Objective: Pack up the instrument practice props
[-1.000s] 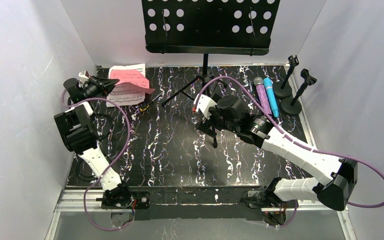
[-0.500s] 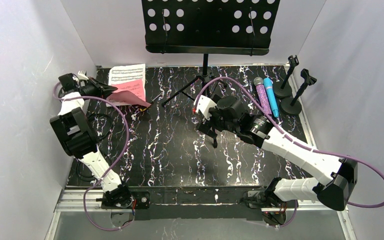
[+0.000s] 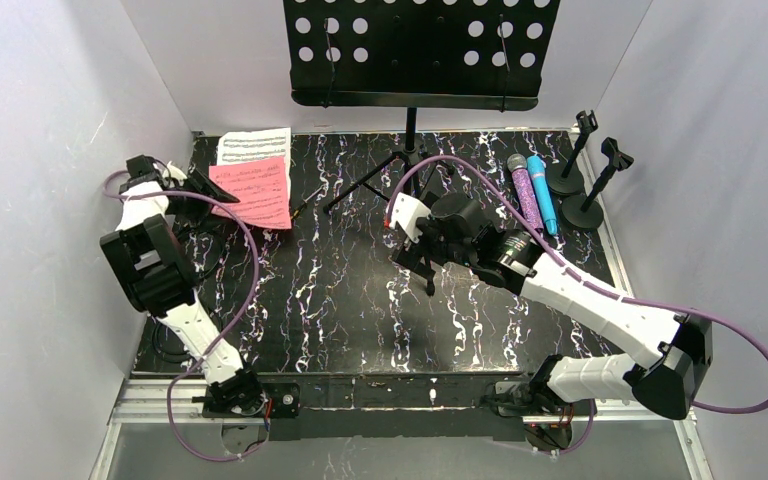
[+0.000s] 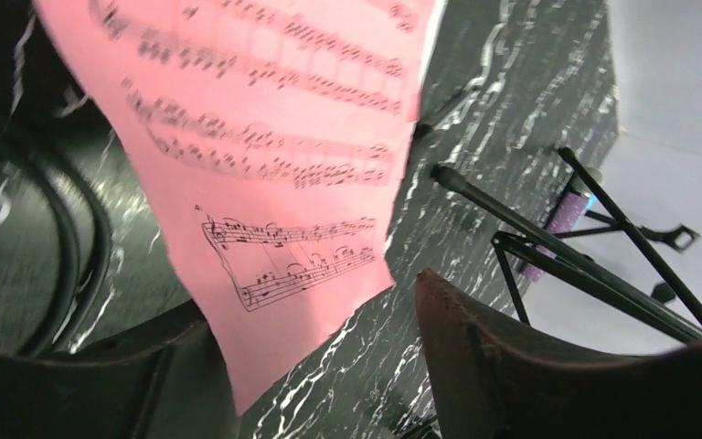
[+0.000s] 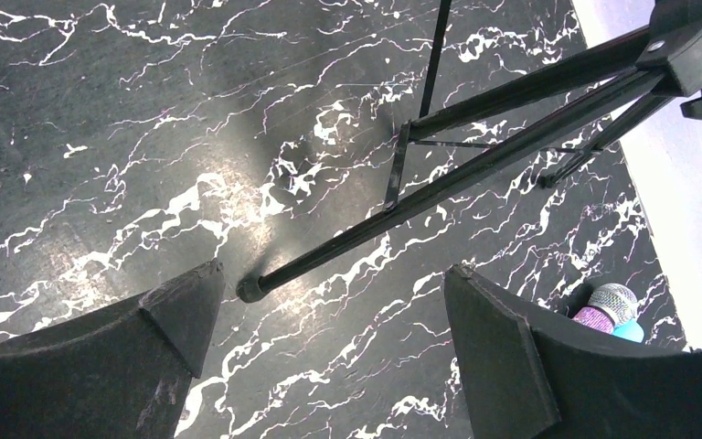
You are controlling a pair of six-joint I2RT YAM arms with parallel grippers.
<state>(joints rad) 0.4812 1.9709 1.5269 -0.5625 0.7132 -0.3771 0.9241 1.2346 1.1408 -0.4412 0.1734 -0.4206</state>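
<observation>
The pink music sheet (image 3: pixel 255 190) lies curved at the back left, overlapping the near edge of the white music sheet (image 3: pixel 254 145). My left gripper (image 3: pixel 218 188) sits at the pink sheet's left edge. Its jaws stand apart in the left wrist view, where the pink sheet's (image 4: pixel 265 174) corner reaches down beside one finger of the left gripper (image 4: pixel 315 311). The purple glitter microphone (image 3: pixel 527 195) and blue microphone (image 3: pixel 543 192) lie side by side at the back right, next to two black mic holders (image 3: pixel 565 180) (image 3: pixel 585 212). My right gripper (image 3: pixel 417 268) hovers open mid-table, holding nothing.
A tall black tripod (image 3: pixel 410 130) with a perforated plate (image 3: pixel 420 50) stands at the back centre; one leg's foot (image 5: pixel 251 290) lies just ahead of the right gripper (image 5: pixel 334 270). A coiled black cable (image 4: pixel 64 238) lies by the left arm. White walls close in on three sides.
The left gripper has swung the curled pink sheet down towards the table and its jaws have parted from it. The right arm has barely moved.
</observation>
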